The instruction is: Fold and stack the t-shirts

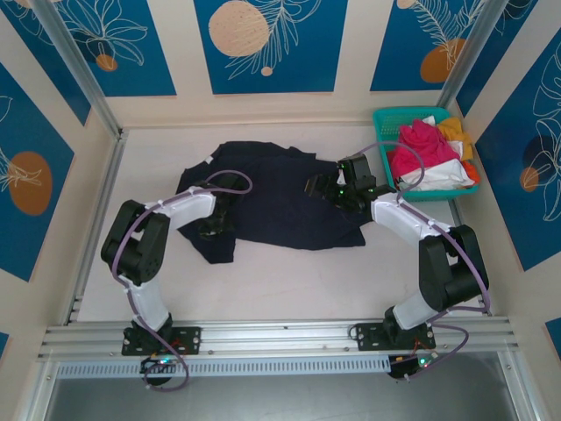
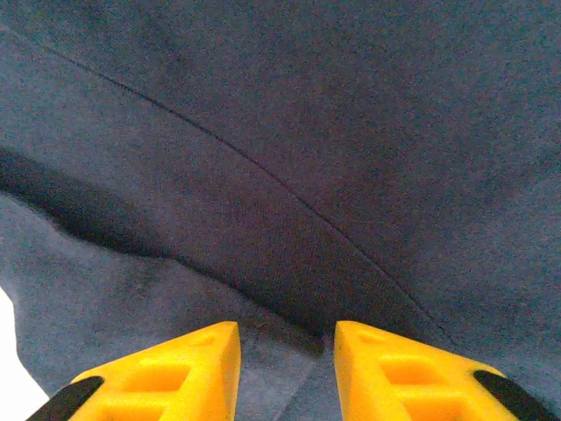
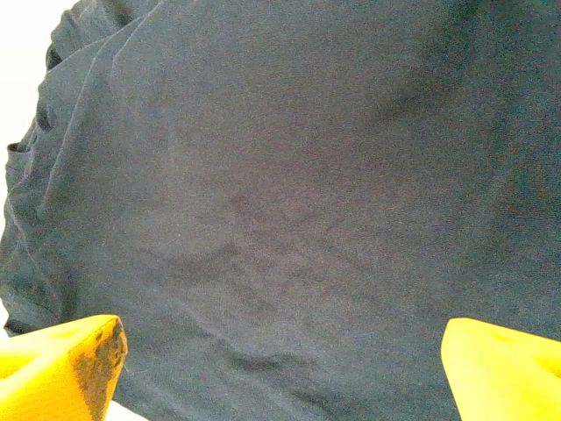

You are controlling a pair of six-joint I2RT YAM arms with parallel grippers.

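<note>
Over the large dark navy cloth t-shirt, the right gripper gapes at 3 o'clock and the left gripper sits at 8 o'clock, hold unclear; uneven pulling could bunch the fold.

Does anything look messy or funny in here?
Yes, a bit. The navy t-shirt lies rumpled and crooked on the table, wrinkled, with one flap sticking out at its near left. The pink, white and orange shirts sit heaped in a jumble in the teal basket, none of them folded.
</note>
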